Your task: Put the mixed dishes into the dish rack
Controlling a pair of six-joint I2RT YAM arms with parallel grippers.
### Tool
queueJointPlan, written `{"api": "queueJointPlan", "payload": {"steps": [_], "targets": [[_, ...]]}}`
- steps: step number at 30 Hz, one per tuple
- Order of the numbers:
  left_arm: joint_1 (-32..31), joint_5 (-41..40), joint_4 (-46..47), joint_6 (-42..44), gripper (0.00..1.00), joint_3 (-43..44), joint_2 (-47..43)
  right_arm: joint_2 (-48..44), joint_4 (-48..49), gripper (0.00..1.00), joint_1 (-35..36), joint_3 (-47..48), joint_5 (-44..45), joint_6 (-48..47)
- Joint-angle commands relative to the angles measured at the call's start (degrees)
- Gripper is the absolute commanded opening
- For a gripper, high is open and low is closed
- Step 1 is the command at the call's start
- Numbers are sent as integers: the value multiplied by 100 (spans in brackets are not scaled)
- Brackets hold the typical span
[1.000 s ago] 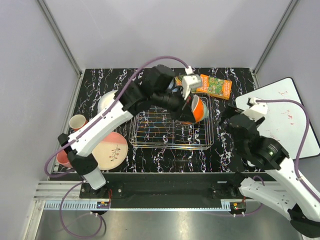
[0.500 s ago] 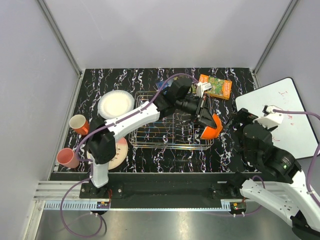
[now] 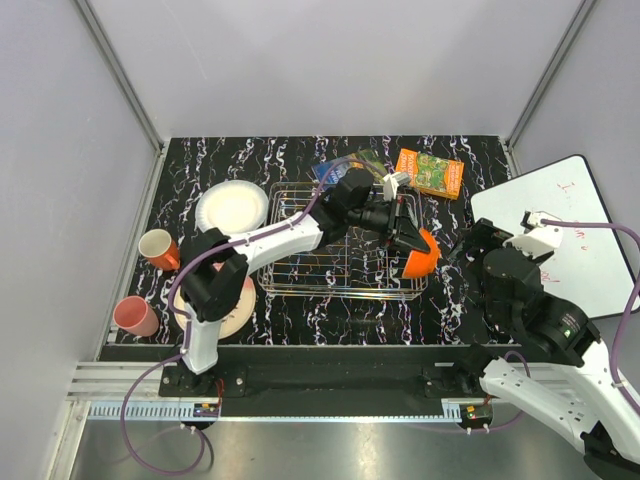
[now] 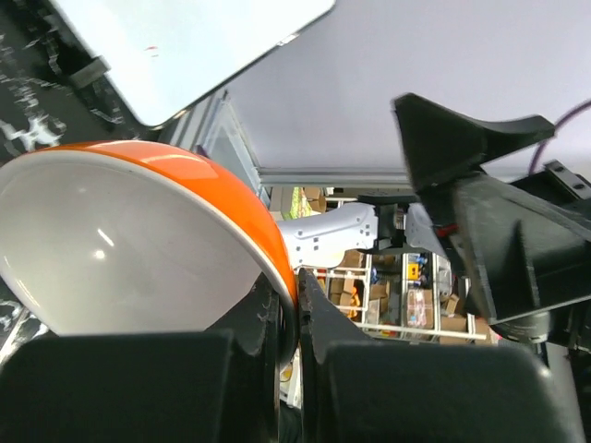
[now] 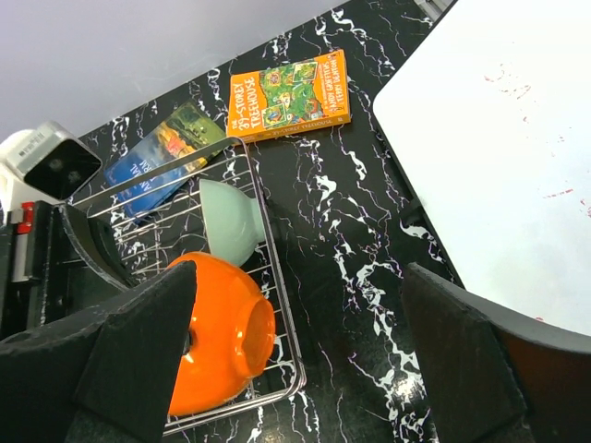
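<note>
The black marbled table [image 3: 200,165] fills the middle of the view, with a white board [image 3: 570,240] lying at its 3 o'clock edge. The wire rack [image 3: 330,272] sits at the centre. A big pink-and-cream plate [image 3: 238,308] lies at the rack's 8 o'clock, partly under the left arm, and a white plate [image 3: 232,207] lies at its 10 o'clock. The orange bowl [image 3: 424,257] is held tipped on its side above the rack's 4 o'clock corner. The left gripper [image 3: 408,236] is clenched on that bowl's rim, one finger inside and one outside. A green bowl [image 5: 231,220] lies just beside it at its 12 o'clock, inside the rack. The right gripper [image 3: 480,242] hangs at the rack's 3 o'clock, jaws spread wide and grasping nothing. An orange packet [image 3: 430,172] and a blue packet [image 3: 345,165] lie at the rack's 1 and 12 o'clock. An orange cup [image 3: 158,247] and a pink cup [image 3: 135,316] stand at 9 and 8 o'clock, near the table's edge.
</note>
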Motion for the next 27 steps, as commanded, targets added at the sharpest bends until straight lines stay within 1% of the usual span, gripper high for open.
{"api": "queueJointPlan", "payload": {"steps": [1,5,9,17,18,21,22,24,27], "targets": [[315,-76,265,71,0,-279,-242,-38,-114,100,2,28,58,125],[430,-67,228,230,0,-691,-295,-91,-123,100,2,19,14,160],[474,-102,149,388,0,-763,-216,-38,-263,100,2,124,-74,257],[412,-269,456,213,1,-956,-102,-47,-264,100,2,72,-136,283],[412,-269,474,108,5,-991,-102,-38,-247,100,2,63,-127,301],[395,-243,807,-138,13,-1201,-102,6,-220,100,2,45,-118,248],[395,-251,878,-174,24,-1228,-119,23,-211,100,-7,45,-109,257],[369,-234,1079,-322,40,-1220,-111,24,-194,100,2,54,-92,239],[325,-190,1247,-429,42,-1132,-41,32,-167,100,2,45,-109,239]]}}
